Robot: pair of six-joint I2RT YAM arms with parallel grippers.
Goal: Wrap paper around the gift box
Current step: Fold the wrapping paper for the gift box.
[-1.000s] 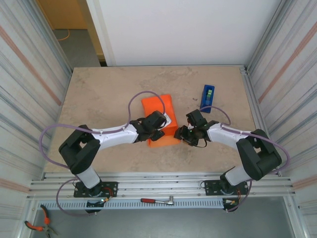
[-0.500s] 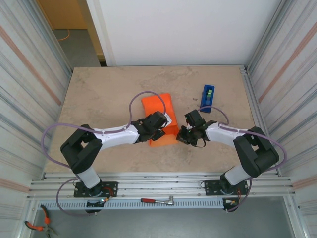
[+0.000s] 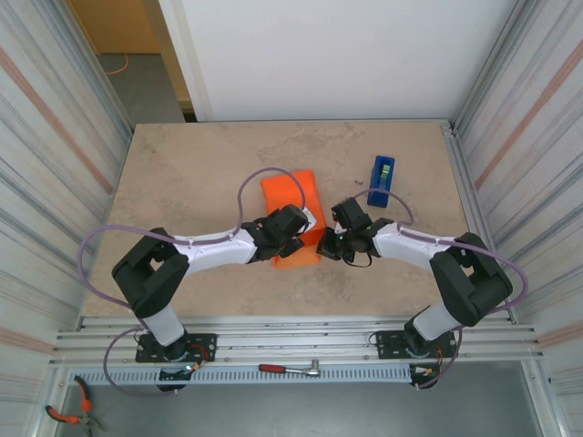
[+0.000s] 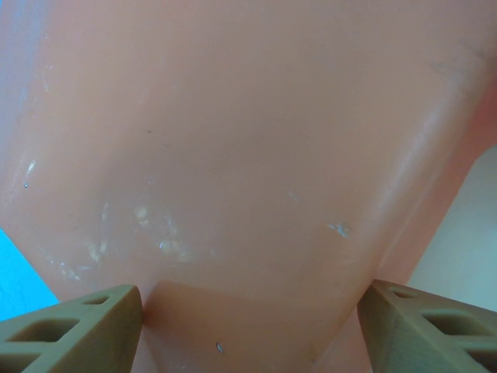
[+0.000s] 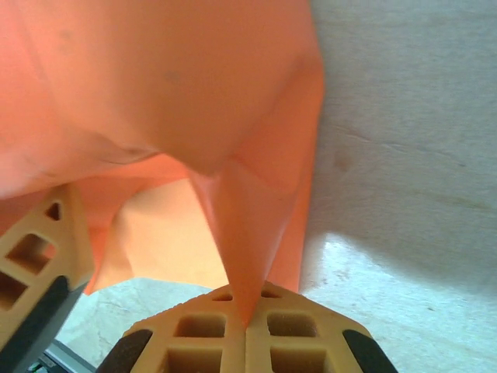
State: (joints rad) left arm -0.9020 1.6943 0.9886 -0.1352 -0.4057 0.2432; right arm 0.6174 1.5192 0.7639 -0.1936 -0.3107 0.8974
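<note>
- The paper (image 3: 293, 198) is seen as a plain bright orange matte sheet, folded up into a boxy, rounded bundle with soft creases; what is under it is hidden.
- The bundle is set near the middle of the tabletop (image 3: 182, 173), between the two arms, and the blue tape dispenser (image 3: 383, 180) is placed well apart from it to the right.
- The left pincer (image 4: 248, 332) is laid over the near part of the bundle; its fingers (image 4: 70, 330) are held wide apart, and the gap between them is filled by a smooth bulge of paper.
- The right pincer (image 5: 246, 330) is closed on the paper: a thin upright fold is pinched between the two pads at the bundle's near right corner.
- The tabletop is finished in a beige, stone-like mottled pattern, and a shadow is cast on it beside the lifted fold.
- The space is bounded by ribbed metal walls (image 3: 46, 137) on both sides and a white panel (image 3: 337, 55) at the far end.
- Along the near edge an aluminium rail (image 3: 301, 341) is fitted, on which a ratchet wrench (image 3: 290, 369) is laid; red-handled pliers (image 3: 68, 414) are seen at the lower left.
</note>
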